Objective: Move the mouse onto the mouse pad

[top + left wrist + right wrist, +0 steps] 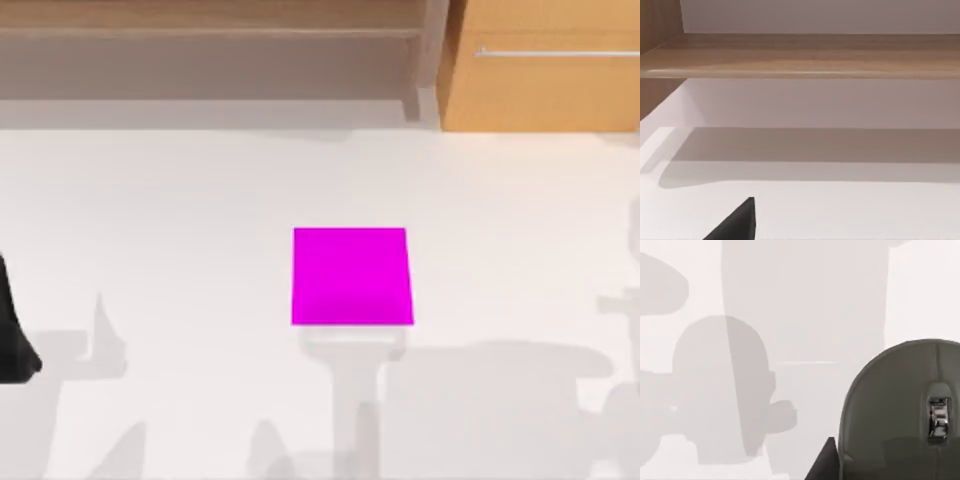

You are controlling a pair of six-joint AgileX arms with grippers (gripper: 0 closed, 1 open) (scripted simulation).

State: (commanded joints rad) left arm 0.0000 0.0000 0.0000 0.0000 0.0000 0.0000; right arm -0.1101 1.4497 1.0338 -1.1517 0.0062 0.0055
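Observation:
The mouse pad (351, 276), a flat magenta square, lies at the middle of the table in the top view. The mouse (900, 410) looms large and close in the right wrist view: dark grey-olive, rounded, with a shiny scroll wheel. It hangs above the white table, and a rounded shadow lies on the surface below it. My right gripper (880, 470) is shut on the mouse, with one dark fingertip (823, 464) against its side. My left arm (12, 335) sits parked at the table's left edge, one dark fingertip (737, 224) of its gripper showing.
A wooden shelf (210, 30) and a wooden cabinet (540, 65) line the back of the table. The shelf board (800, 60) also crosses the left wrist view. Arm shadows fall across the table's front half.

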